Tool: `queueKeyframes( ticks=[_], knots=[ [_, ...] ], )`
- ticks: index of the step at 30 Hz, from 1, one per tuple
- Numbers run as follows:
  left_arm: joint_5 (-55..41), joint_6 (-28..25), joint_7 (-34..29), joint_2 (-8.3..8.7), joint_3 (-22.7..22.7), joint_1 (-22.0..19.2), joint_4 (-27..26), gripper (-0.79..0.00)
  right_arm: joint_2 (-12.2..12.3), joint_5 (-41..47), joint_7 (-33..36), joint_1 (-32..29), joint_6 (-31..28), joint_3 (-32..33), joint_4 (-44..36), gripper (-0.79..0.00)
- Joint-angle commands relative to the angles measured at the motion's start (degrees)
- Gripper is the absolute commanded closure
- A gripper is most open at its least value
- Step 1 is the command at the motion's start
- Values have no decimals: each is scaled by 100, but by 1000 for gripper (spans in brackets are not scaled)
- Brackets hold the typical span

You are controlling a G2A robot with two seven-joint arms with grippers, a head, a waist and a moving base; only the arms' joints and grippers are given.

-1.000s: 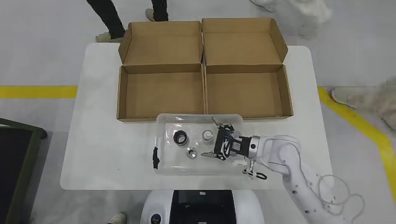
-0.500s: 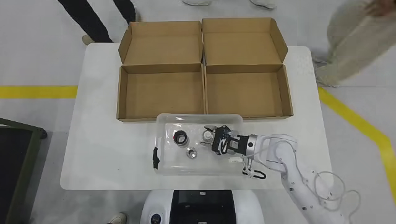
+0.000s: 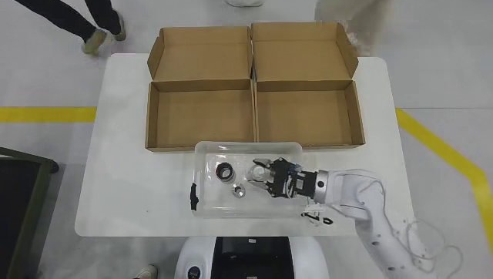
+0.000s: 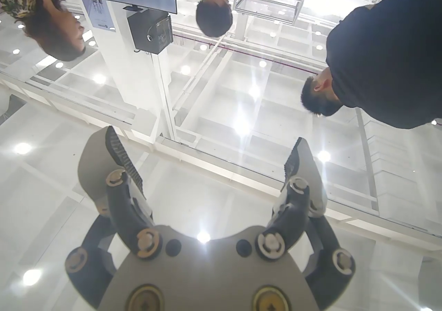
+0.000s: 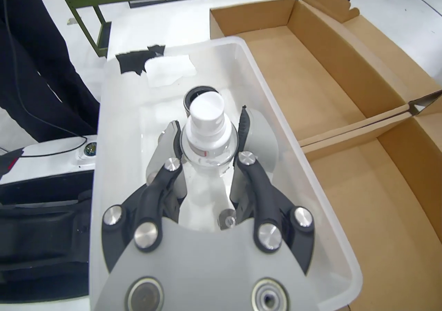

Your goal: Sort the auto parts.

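Top view: the right gripper (image 3: 266, 177) is moving above the clear bin (image 3: 231, 145), beside the cardboard boxes (image 3: 200, 117) for sorted parts. Left wrist view: the left gripper (image 4: 205, 139) is hanging open, empty. Right wrist view: its fingers (image 5: 243, 125) are clamping the white part (image 5: 207, 119) at its collar, probably for a steady lift

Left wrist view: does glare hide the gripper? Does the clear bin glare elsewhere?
Left wrist view: lamps flare as bright spots, yet the left gripper reads plainly, open. Right wrist view: no glare masks the clear bin or the white cylindrical part in the right gripper.
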Motion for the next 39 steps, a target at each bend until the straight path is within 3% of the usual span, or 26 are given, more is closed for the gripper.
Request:
queueKeyframes(
  ticks=[1, 10, 20, 26, 39],
  knots=[
    [0, 0, 0, 0, 0, 0, 0, -785, 8, 322, -66, -66, 23, 66, -88, 0],
    [0, 0, 0, 0, 0, 0, 0, -785, 23, 1733, -311, -229, 222, 234, -515, 0],
    [0, 0, 0, 0, 0, 0, 0, -785, -22, 3059, -1268, -386, 393, 302, -470, 0],
    [0, 0, 0, 0, 0, 0, 0, -785, -52, 3558, -1673, -431, 330, 282, -396, 0],
    [0, 0, 0, 0, 0, 0, 0, -785, -64, 3856, -1659, -419, 296, 403, -463, 0]
  ],
)
